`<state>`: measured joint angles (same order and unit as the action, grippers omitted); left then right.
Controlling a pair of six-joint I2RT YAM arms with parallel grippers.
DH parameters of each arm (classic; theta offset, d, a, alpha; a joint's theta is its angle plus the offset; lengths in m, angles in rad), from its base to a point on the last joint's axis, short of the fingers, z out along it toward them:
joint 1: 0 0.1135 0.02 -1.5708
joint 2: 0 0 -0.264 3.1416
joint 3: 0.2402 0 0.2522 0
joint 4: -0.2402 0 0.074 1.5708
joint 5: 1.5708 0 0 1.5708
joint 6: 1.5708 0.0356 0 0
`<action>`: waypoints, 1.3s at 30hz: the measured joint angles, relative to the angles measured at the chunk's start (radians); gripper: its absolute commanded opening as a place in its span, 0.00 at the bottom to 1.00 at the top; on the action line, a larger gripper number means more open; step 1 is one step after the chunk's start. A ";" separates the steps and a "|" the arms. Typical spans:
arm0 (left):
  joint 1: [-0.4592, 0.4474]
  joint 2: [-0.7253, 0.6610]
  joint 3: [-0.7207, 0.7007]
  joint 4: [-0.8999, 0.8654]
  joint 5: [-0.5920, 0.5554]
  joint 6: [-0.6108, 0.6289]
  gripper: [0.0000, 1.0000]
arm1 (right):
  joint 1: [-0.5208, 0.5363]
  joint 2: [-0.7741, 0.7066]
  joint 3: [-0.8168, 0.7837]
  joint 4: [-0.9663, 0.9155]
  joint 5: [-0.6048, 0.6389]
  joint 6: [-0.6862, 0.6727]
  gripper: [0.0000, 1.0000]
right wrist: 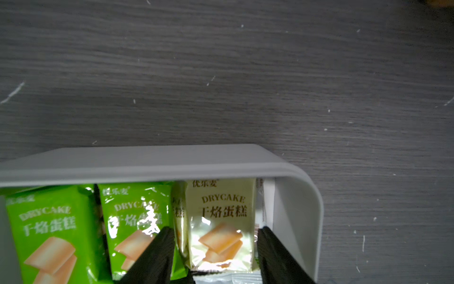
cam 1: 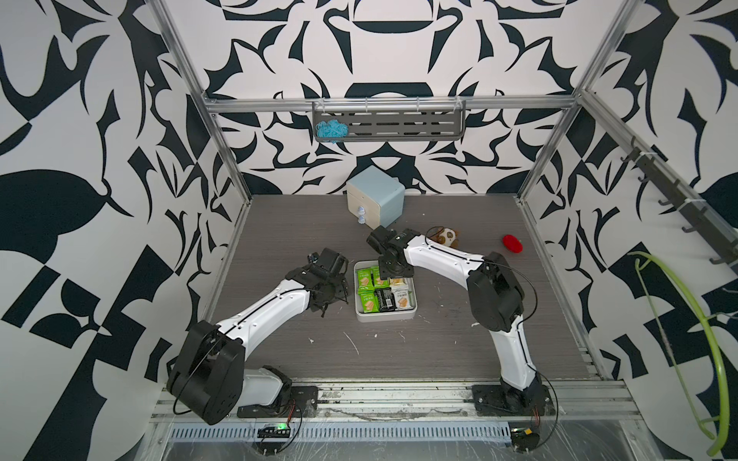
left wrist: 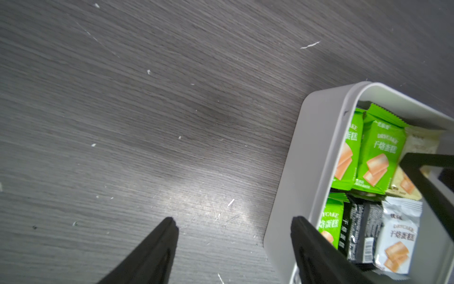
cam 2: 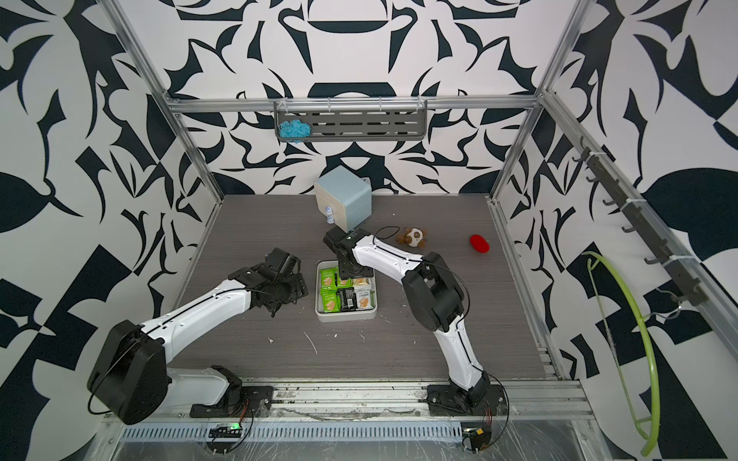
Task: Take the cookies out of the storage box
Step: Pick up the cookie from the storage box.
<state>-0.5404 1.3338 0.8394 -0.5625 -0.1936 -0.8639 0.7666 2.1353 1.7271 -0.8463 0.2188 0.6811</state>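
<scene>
The storage box [cam 1: 385, 317] [cam 2: 346, 315], an off-white tray, sits mid-table in both top views and holds several cookies: green packets [cam 1: 369, 301] [left wrist: 379, 152], a black one [cam 1: 384, 299] and a white one [left wrist: 399, 236]. My right gripper [right wrist: 216, 228] reaches down into the box's far right corner. It is open, with one finger on each side of a pale yellow packet [right wrist: 221, 209] lying by the box wall [right wrist: 147, 159]. My left gripper [left wrist: 234, 222] [cam 1: 333, 305] hangs open over bare table just left of the box, holding nothing.
A light-blue cabinet [cam 1: 375, 197] stands at the back. A brown-white plush toy [cam 1: 447, 236] and a red object [cam 1: 512, 243] lie at the back right. A wall rack holds blue yarn [cam 1: 331, 131]. A green hanger [cam 1: 679, 339] hangs outside the frame on the right.
</scene>
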 measured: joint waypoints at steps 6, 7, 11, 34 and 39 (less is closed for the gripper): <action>0.003 -0.011 0.000 -0.003 0.000 0.000 0.80 | -0.008 0.005 0.000 0.002 -0.001 -0.008 0.59; 0.003 -0.011 0.000 -0.003 0.000 0.000 0.80 | -0.008 0.006 0.000 0.002 -0.001 -0.009 0.59; 0.003 -0.011 0.000 -0.006 0.000 0.001 0.80 | -0.017 0.013 0.000 0.002 -0.002 -0.009 0.58; 0.006 -0.022 0.000 -0.033 0.000 0.002 0.80 | -0.030 0.032 0.007 0.006 -0.029 -0.013 0.48; 0.006 -0.022 0.006 -0.033 0.005 -0.004 0.80 | -0.030 0.015 0.010 0.001 -0.060 -0.014 0.48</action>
<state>-0.5339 1.3121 0.8452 -0.5953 -0.1890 -0.8677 0.7364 2.1502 1.7367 -0.8455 0.1589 0.6674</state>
